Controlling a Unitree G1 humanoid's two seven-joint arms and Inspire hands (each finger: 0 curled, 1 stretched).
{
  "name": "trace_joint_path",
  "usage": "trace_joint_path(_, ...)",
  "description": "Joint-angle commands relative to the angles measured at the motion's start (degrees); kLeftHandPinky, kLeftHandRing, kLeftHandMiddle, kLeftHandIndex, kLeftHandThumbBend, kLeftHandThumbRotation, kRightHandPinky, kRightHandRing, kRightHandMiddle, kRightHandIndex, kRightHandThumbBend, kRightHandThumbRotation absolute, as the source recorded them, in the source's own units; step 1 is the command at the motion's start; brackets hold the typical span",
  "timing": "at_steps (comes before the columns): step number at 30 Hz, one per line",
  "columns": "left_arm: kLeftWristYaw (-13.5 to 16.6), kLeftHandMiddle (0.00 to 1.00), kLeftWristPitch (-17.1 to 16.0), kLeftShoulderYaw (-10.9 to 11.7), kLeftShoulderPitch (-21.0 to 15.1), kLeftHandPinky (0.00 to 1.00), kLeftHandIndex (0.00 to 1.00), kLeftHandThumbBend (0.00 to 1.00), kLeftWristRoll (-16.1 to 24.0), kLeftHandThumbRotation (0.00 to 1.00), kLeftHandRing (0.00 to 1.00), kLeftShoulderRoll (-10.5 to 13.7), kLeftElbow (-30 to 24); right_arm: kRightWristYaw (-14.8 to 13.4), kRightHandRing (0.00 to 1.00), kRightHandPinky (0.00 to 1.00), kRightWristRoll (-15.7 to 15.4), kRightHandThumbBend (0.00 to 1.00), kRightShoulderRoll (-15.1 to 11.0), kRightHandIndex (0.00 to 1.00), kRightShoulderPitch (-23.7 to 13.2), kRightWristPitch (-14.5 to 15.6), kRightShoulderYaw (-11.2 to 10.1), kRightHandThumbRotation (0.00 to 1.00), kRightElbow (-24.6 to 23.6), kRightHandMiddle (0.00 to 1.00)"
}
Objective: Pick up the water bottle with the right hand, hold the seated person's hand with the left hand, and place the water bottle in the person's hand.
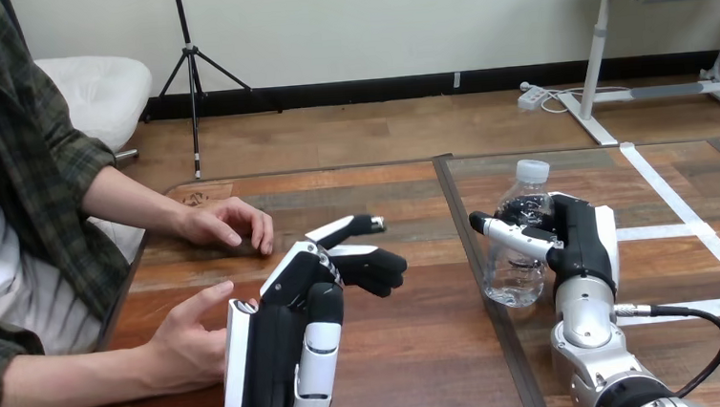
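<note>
My right hand (584, 238) grips the water bottle (513, 279) standing at middle right, my left hand (280, 353) is open by the person's hand (189, 345) at lower left, and a loose squeeze could drop the bottle.

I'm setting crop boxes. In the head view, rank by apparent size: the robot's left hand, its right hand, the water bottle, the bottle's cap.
Largest: left hand, as it is nearest the camera.
Next: right hand and water bottle, alike, so unranked.
Smallest: cap.
</note>
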Motion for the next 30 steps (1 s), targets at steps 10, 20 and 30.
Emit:
trace_joint_path(10,0.59,0.53,-0.58,-0.03,1.46,0.44,0.63,0.43,0.08,1.0,0.51,-2.94,-1.39,0.1,0.44,0.4,-2.13,0.8,-2.7,0.47,-2.53,-6.23,1.84,0.0,-0.72,0.47)
trace_joint_path(20,0.45,0.54,0.17,0.31,1.62,0.44,0.63,0.43,-0.02,1.0,0.51,-2.59,-2.13,1.81,0.42,0.38,-1.74,0.81,-3.24,0.46,-1.84,-11.07,1.75,0.0,-1.3,0.46)
trace_joint_path(30,-0.08,0.55,0.62,0.61,1.17,0.45,0.63,0.42,-0.84,1.0,0.51,-1.98,-2.29,2.54,0.42,0.4,-1.5,0.8,-3.26,0.45,-1.08,-15.04,1.87,0.0,-2.83,0.45)
